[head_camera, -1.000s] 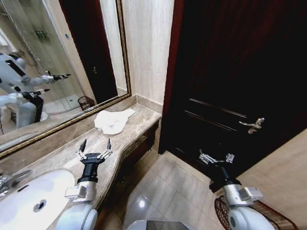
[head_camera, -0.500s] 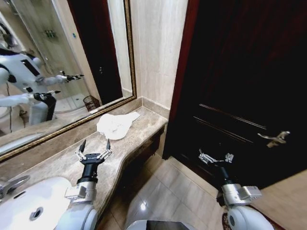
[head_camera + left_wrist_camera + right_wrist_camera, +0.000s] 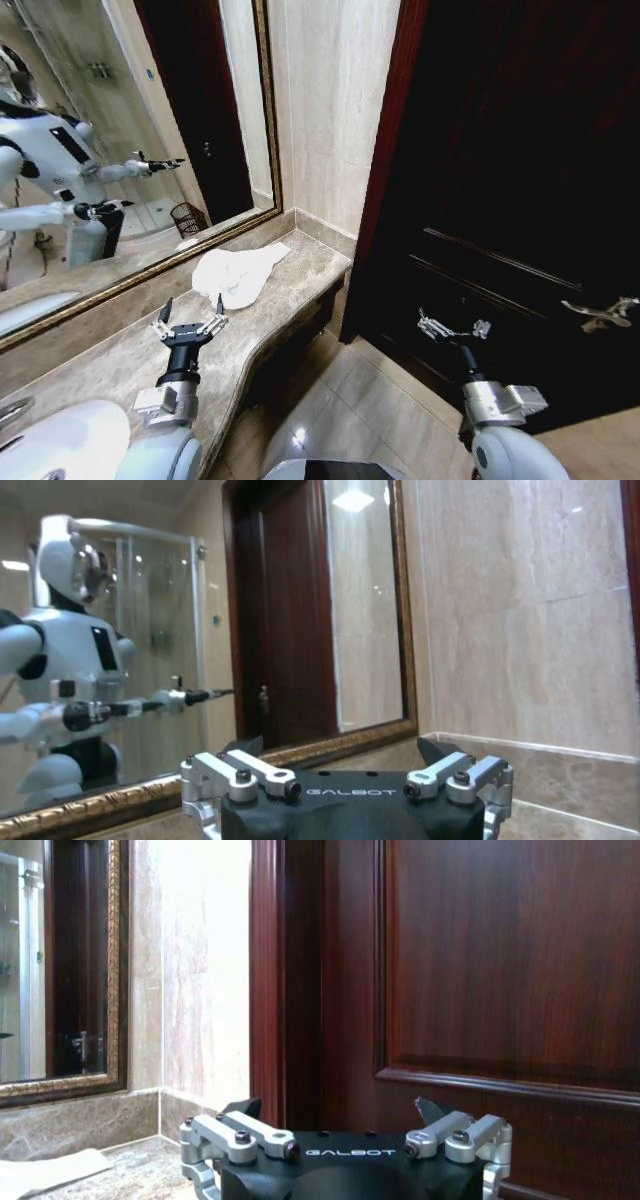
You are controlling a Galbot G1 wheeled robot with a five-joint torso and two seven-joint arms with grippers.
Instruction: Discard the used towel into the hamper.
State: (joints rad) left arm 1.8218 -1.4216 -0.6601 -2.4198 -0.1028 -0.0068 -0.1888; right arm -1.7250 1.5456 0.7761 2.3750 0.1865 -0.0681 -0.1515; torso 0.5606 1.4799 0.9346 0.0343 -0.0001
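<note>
head view: a white towel [image 3: 233,274] lies crumpled on the marble counter [image 3: 120,362], near the corner where the counter meets the tiled wall, just below the gilt-framed mirror [image 3: 120,140]. the left gripper [image 3: 188,318] hovers over the counter a little short of the towel, apart from it, its two fingers spread wide and holding nothing. the right gripper [image 3: 453,326] hangs out over the tiled floor in front of the dark wooden door [image 3: 520,180], its jaws likewise parted and empty. a white sink [image 3: 60,445] shows at the counter's near end. in the mirror, a small dark openwork basket [image 3: 187,219] appears as a reflection beside the reflected robot; the hamper itself cannot be placed from here beyond that reflection. a metal door handle [image 3: 603,314] juts from the door at the right edge.

left wrist view: the left gripper [image 3: 340,748] points toward the mirror [image 3: 200,652] and the marble wall, fingers set well apart with nothing between them. the mirror gives back the white robot, arms stretched forward.

right wrist view: the right gripper [image 3: 338,1108] faces the red-brown door [image 3: 490,960] and its frame, fingers released and empty. a corner of the white towel [image 3: 45,1170] rests on the counter [image 3: 140,1170] off to one side, below the mirror's frame.
</note>
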